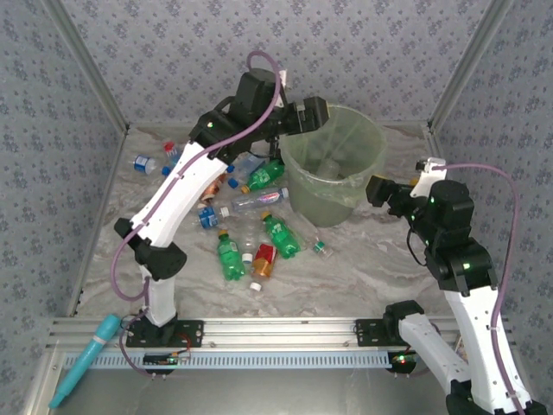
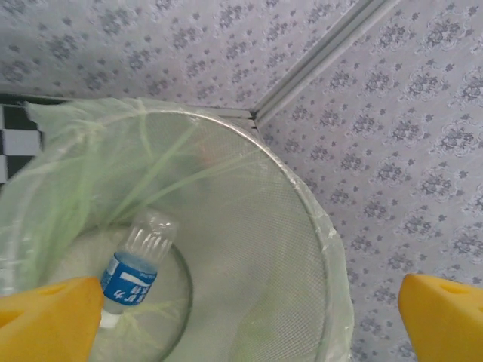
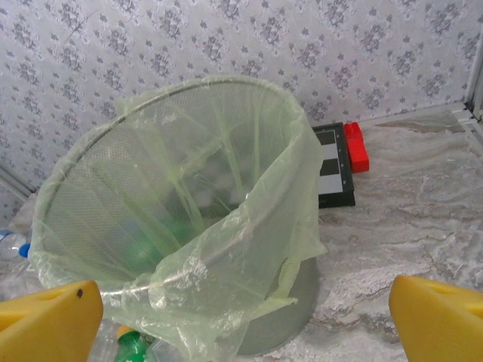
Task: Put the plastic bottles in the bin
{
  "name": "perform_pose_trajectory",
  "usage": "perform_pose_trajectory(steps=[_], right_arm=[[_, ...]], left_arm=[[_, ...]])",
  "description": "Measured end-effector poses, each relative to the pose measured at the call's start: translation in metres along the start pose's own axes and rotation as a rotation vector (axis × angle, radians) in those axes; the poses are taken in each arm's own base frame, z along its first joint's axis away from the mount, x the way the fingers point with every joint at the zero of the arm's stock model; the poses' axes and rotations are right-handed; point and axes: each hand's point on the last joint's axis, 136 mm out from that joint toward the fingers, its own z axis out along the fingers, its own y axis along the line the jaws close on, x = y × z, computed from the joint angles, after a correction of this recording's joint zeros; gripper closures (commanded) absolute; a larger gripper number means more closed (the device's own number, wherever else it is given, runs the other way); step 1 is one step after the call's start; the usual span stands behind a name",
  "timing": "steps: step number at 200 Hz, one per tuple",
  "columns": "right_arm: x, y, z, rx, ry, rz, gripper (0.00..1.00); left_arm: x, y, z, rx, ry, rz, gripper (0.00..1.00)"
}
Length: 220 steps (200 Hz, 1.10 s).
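The left fingers [image 2: 45,320] are spread and empty over the bin [image 1: 346,194], so the arm [image 1: 186,186] is best lifted clear of the liner [image 2: 75,151] before a green bottle [image 1: 230,257] on the desk [image 1: 380,268] is sought. A blue-labelled bottle [image 2: 139,260] is seen inside the bin, long axis lower left to upper right, neck apparently lower left; the right fingers [image 3: 45,317] are spread too.

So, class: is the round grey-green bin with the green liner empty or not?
Not empty: the left wrist view shows a clear, blue-labelled plastic bottle lying inside the round grey-green bin.
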Motion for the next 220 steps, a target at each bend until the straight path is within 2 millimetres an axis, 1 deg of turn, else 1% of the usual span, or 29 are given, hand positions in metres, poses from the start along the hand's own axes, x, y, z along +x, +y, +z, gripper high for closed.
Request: perform_pose_trajectory(steps=[17, 31, 61, 81, 114, 134, 150, 169, 180, 186, 194, 220], right_arm=[[0.004, 0.003, -0.002, -0.019, 0.015, -0.004, 0.01], [0.010, 0.008, -0.004, -0.044, 0.037, -0.004, 0.01], [0.023, 0.021, -0.011, -0.110, 0.087, 0.004, 0.01], [0.037, 0.033, -0.014, -0.159, 0.144, -0.006, 0.01], [0.054, 0.048, -0.017, -0.209, 0.212, 0.030, 0.01], [0.072, 0.063, -0.016, -0.238, 0.273, 0.052, 0.01], [0.089, 0.081, -0.014, -0.248, 0.326, 0.039, 0.01], [0.113, 0.110, -0.011, -0.252, 0.373, -0.033, 0.01], [0.128, 0.125, -0.006, -0.231, 0.399, -0.081, 0.01], [0.132, 0.131, -0.004, -0.219, 0.403, -0.093, 0.01], [0.140, 0.140, 0.004, -0.184, 0.410, -0.112, 0.01], [0.163, 0.158, 0.023, -0.078, 0.430, -0.152, 0.01]], left_arm=[[0.000, 0.009, -0.008, -0.040, -0.016, 0.010, 0.00], [0.003, 0.020, -0.011, -0.081, -0.019, 0.012, 0.00], [0.022, 0.051, -0.016, -0.189, -0.006, 0.008, 0.00], [0.035, 0.071, -0.027, -0.244, -0.008, -0.008, 0.00], [0.050, 0.094, -0.059, -0.273, -0.030, -0.029, 0.00], [0.058, 0.115, -0.083, -0.277, -0.046, -0.059, 0.00], [0.067, 0.137, -0.104, -0.289, -0.061, -0.091, 0.00], [0.081, 0.162, -0.128, -0.309, -0.072, -0.117, 0.00], [0.089, 0.172, -0.142, -0.310, -0.075, -0.127, 0.00], [0.094, 0.176, -0.149, -0.309, -0.077, -0.132, 0.00], [0.101, 0.183, -0.156, -0.312, -0.073, -0.139, 0.00], [0.123, 0.202, -0.174, -0.323, -0.046, -0.150, 0.00]])
